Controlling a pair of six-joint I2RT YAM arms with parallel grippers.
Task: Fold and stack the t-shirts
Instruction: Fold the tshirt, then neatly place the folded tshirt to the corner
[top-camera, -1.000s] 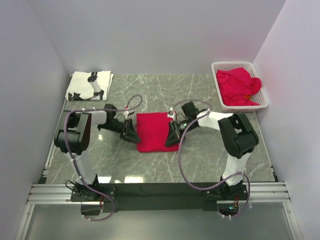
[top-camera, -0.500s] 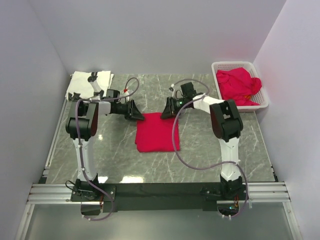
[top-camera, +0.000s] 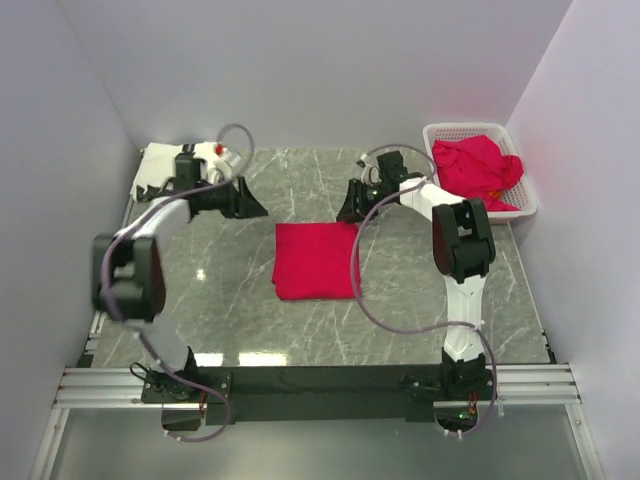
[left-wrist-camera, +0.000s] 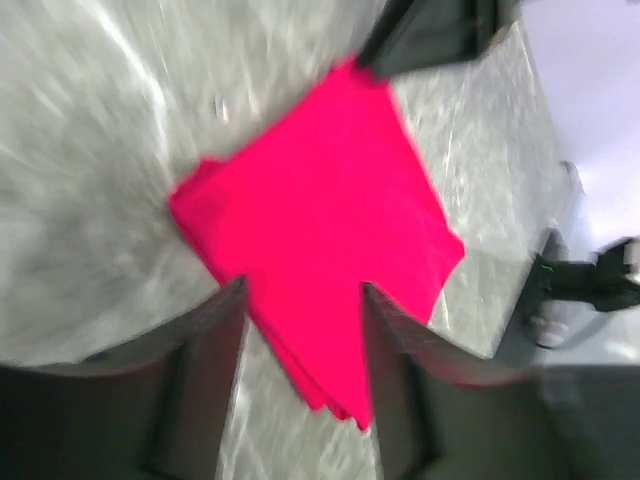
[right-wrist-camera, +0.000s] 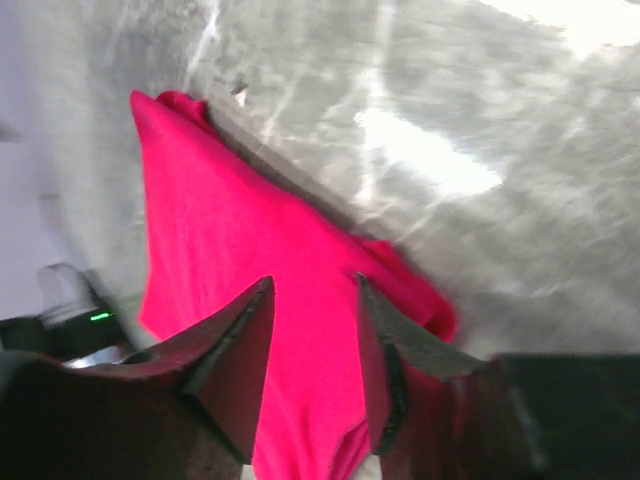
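A folded red t-shirt (top-camera: 315, 262) lies flat on the marble table, and shows as well in the left wrist view (left-wrist-camera: 320, 220) and in the right wrist view (right-wrist-camera: 240, 240). My left gripper (top-camera: 247, 201) hovers beyond its far left corner, open and empty (left-wrist-camera: 300, 295). My right gripper (top-camera: 351, 207) hovers off the far right corner, also open with nothing held (right-wrist-camera: 312, 288). A white t-shirt with a black print (top-camera: 160, 168) lies folded at the far left, partly hidden by my left arm. More red t-shirts (top-camera: 478, 172) are heaped in the basket.
A white lattice basket (top-camera: 470, 128) stands at the far right against the wall. Grey walls close in the table on the left, back and right. The arms' base rail (top-camera: 320, 385) runs along the near edge.
Both grippers moved from the red t-shirt's sides to its far corners, then the left one lifted away toward the back and both spread their jaws. The t-shirt now lies flat on its own.
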